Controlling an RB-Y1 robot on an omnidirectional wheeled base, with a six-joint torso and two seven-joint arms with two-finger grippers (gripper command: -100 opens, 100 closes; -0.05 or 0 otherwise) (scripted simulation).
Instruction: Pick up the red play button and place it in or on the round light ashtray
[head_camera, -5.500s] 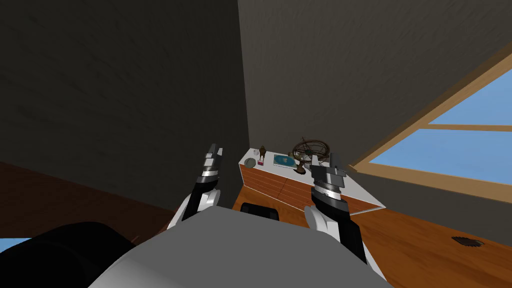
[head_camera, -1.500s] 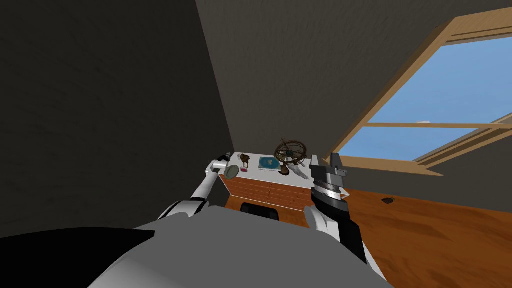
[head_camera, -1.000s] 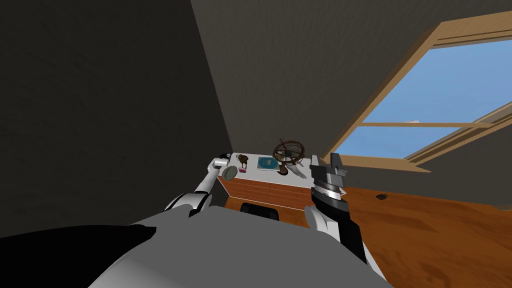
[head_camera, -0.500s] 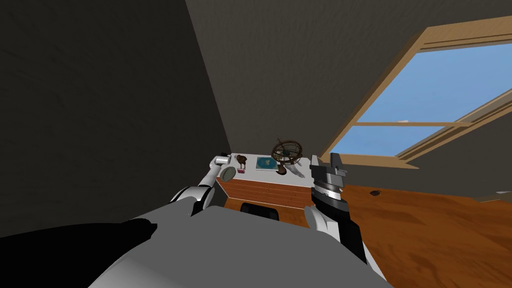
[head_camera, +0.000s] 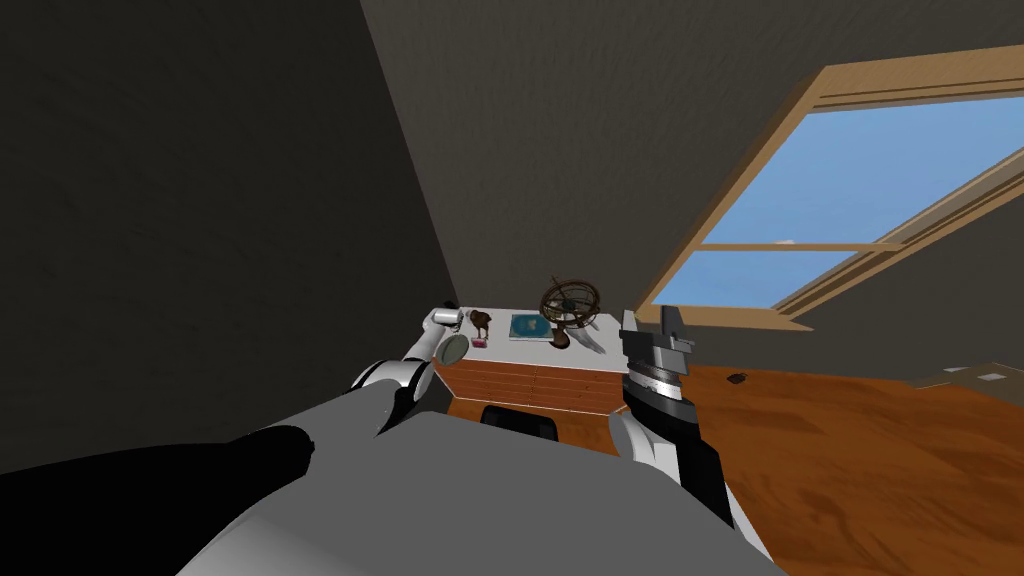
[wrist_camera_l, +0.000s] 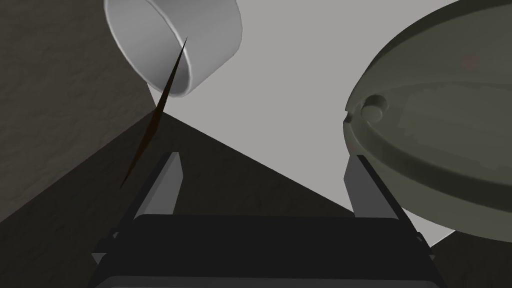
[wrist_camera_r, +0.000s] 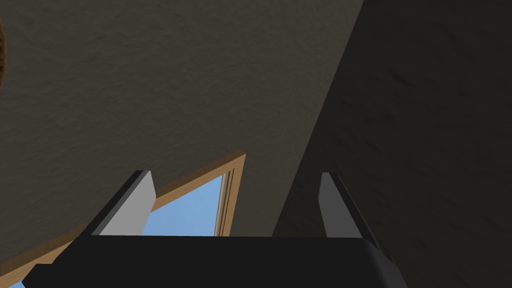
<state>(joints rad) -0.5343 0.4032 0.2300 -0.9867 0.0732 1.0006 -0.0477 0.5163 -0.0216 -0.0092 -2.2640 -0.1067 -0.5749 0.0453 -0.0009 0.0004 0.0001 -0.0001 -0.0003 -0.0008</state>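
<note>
Reddish-pink play button (head_camera: 480, 343) is sitting on the white worktop (head_camera: 516, 347), just beside the round grey-green ashtray (wrist_camera_l: 440, 150) at the left end. The robot's left tool (wrist_camera_l: 265, 161) hangs over that corner, fingers spread wide and pinching nothing, with the ashtray right by one finger and a white cup (wrist_camera_l: 172, 45) further ahead. Its right tool (wrist_camera_r: 235, 176) is held up off to the side, spread too.
</note>
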